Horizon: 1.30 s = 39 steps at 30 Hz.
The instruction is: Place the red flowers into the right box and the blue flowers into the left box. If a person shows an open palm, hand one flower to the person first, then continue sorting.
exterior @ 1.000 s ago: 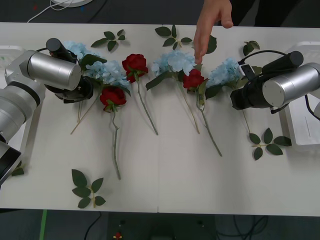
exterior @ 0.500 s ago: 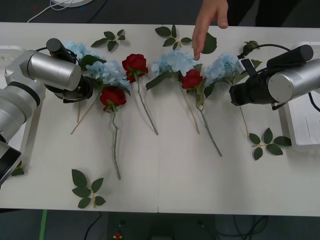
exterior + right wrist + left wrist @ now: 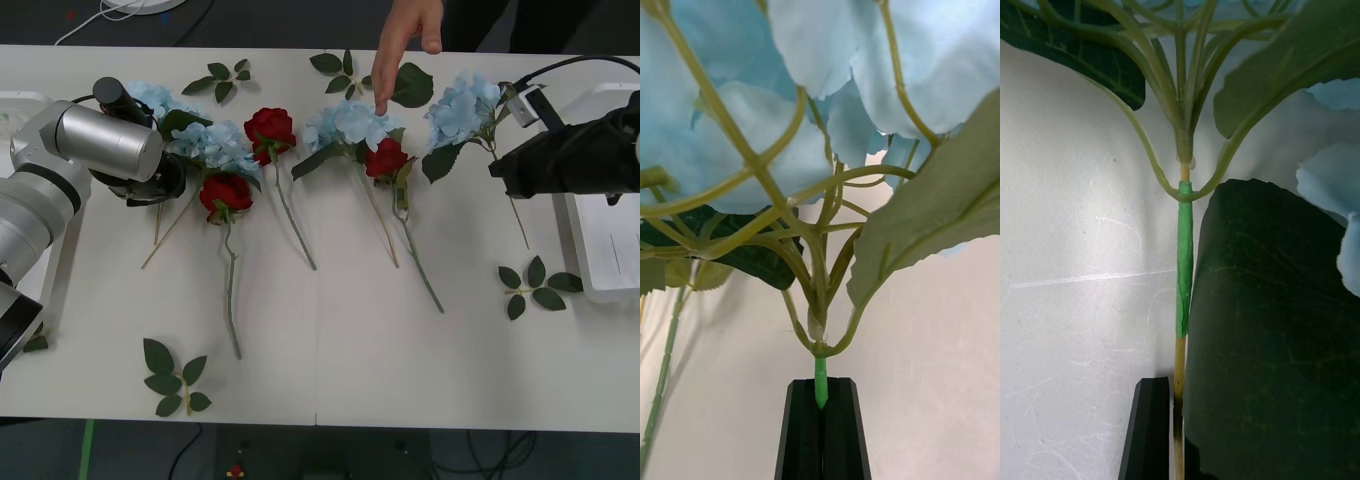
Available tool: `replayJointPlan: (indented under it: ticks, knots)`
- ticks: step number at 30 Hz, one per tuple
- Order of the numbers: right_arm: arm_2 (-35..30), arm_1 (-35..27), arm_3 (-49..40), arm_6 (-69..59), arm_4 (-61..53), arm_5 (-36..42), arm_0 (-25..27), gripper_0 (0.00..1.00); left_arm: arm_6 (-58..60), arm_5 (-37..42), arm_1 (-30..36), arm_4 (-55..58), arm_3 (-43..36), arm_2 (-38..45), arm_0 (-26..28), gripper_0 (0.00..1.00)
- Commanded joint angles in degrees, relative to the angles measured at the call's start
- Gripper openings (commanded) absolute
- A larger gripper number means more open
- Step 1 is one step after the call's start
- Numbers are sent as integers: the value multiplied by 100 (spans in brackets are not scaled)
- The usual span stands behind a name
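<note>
My right gripper [image 3: 500,168] is shut on the stem of a blue flower [image 3: 465,105] and holds it raised near the right box [image 3: 590,288]. In the right wrist view its black fingers [image 3: 801,427] pinch the green stem [image 3: 820,379] just under the cluster. At the far left, my left gripper [image 3: 160,185] grips the stem [image 3: 1183,255] of another blue flower [image 3: 150,98], close to the left box [image 3: 15,100]. Two more blue flowers [image 3: 218,145] [image 3: 350,122] and three red flowers [image 3: 270,128] [image 3: 226,192] [image 3: 387,158] lie on the table. A person's hand [image 3: 405,30] points a finger down at the middle blue flower.
Loose green leaf sprigs lie at the front left [image 3: 172,378], beside the right box [image 3: 530,285] and along the back edge [image 3: 222,78] [image 3: 345,70]. A big leaf [image 3: 1277,330] hides my left gripper's other finger. The table's front half holds nothing but stems and leaf sprigs.
My right gripper has lifted its blue flower almost straight up. The person's hand has drawn back a little. The left arm has not moved.
</note>
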Motion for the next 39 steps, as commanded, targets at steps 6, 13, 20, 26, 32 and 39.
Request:
replayJointPlan:
  ticks: [6,13,20,26,32,39]
  knots:
    - [-1489,-303,-914,2386,-2110,-689,1095,0,-214,-67,-64,-63,-12,-70,45,5]
    - [-1682,93,-1573,3516,-2988,-1832,1385,0,-214,-67,-64,-63,-12,-70,45,5]
    - [-1682,611,-2057,3516,-3068,-2930,1376,0,-214,-67,-64,-63,-12,-70,45,4]
    - [-1682,972,-2180,3516,-3068,-3299,1314,0,-214,-67,-64,-63,-12,-70,45,4]
    - [-1682,1297,-2162,3516,-3050,-3510,1139,0,-214,-67,-64,-63,-12,-70,45,4]
    - [-1674,1420,-2144,3516,-2962,-3537,998,0,-214,-67,-64,-63,-12,-70,45,5]
